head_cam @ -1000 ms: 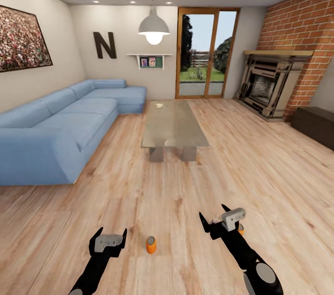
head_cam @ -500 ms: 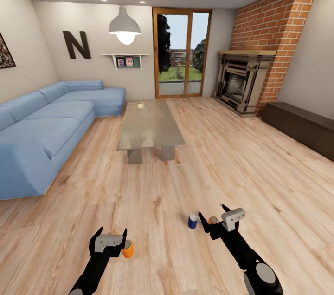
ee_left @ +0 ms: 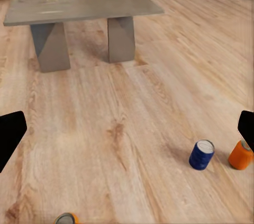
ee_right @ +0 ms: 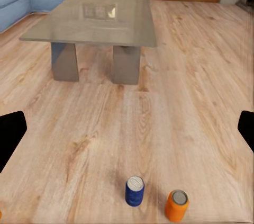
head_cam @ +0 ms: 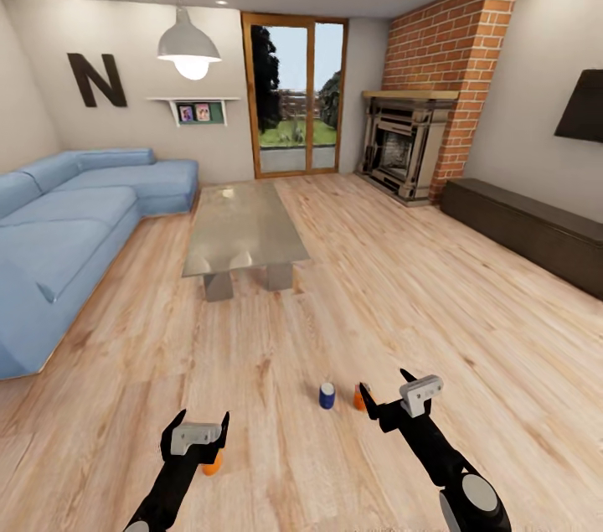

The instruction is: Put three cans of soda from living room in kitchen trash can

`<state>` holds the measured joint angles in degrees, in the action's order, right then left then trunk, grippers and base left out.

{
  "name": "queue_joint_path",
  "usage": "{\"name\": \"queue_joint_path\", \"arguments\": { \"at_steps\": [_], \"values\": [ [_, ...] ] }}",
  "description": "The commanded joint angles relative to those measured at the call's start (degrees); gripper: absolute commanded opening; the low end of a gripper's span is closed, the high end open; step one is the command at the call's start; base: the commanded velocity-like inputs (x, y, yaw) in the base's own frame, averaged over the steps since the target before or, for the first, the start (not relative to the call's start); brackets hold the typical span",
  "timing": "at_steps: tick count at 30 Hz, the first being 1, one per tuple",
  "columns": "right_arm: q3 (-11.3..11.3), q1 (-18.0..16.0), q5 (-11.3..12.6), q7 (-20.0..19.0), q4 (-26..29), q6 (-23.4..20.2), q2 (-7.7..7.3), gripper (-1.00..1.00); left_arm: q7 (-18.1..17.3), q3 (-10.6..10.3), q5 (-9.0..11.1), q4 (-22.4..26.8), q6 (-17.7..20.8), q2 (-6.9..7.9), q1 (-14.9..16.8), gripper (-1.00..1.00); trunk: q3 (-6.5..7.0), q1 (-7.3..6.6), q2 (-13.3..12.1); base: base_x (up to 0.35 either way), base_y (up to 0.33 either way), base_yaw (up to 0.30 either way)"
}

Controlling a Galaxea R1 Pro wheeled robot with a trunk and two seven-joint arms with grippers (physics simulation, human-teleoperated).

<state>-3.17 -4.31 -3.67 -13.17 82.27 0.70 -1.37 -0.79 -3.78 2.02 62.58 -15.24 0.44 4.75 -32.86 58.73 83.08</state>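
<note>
Three cans of soda stand upright on the living room's wooden floor, close in front of me. The blue can [head_cam: 327, 395] [ee_left: 201, 154] [ee_right: 134, 190] has an orange can [head_cam: 358, 399] [ee_left: 241, 155] [ee_right: 177, 205] just to its right. My right gripper [head_cam: 383, 381] hovers open over that orange can and partly covers it. The other orange can [head_cam: 212, 464] [ee_left: 66, 218] stands further left, half hidden under my open left gripper [head_cam: 202, 416]. Neither gripper holds anything. The tash can and the kitchen are out of view.
A low glass table [head_cam: 239, 230] stands ahead, and a long blue sofa [head_cam: 59, 239] runs along the left. A brick fireplace [head_cam: 402, 147] and a dark low cabinet [head_cam: 528, 230] line the right wall. Glass doors [head_cam: 293, 100] are at the back.
The whole view has swung to the right, so the room and the cans sit further left in the picture. The blue can has come into view. Both grippers stay open.
</note>
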Motion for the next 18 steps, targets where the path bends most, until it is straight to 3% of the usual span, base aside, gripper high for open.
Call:
{"name": "queue_joint_path", "arguments": {
  "at_steps": [1, 6, 18],
  "values": [
    [0.0, 0.0, 0.01, 0.0, 0.0, 0.0, 0.01, 1.0, 0.0, 0.0, 0.0, 0.0, 0.01, 0.0, 0.0, 1.0, 0.0, 0.0, 0.0, 0.0, 0.0, -0.204],
    [0.0, 0.02, 0.05, -0.02, 0.0, 0.0, 0.0, 1.0, 0.0, 0.0, 0.0, 0.0, 0.03, -0.01, 0.0, 1.0, 0.0, 0.0, 0.0, -0.074, 0.0, -0.201],
    [-0.06, 0.0, 0.04, 0.01, -0.08, 0.0, 0.05, 1.0, 0.0, 0.04, 0.09, 0.05, 0.09, -0.06, 0.0, 1.0, 0.0, 0.0, 0.0, -0.214, 0.089, -0.198]
  ]
}}
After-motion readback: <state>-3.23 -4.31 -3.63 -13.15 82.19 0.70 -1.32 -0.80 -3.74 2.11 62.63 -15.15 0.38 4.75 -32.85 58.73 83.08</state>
